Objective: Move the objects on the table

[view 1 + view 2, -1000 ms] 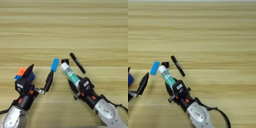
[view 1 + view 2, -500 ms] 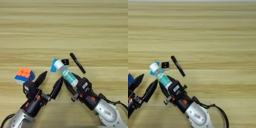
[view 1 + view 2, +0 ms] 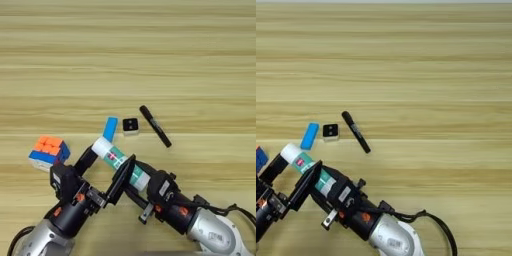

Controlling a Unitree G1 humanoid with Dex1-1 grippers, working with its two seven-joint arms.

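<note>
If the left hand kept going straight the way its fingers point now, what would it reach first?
The left hand points up and to the right, its open fingers straddling the glue stick held by the right hand. It would likely meet that first; beyond it lies the blue block, though depth is uncertain.

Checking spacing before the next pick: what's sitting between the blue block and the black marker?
The small black-and-white cube sits between the blue block and the black marker, touching neither; both eye views show it.

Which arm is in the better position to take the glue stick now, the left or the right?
Left. The left gripper is open with its fingers on either side of the glue stick, ready to close. The right gripper already holds its lower end, so it can only release.
</note>
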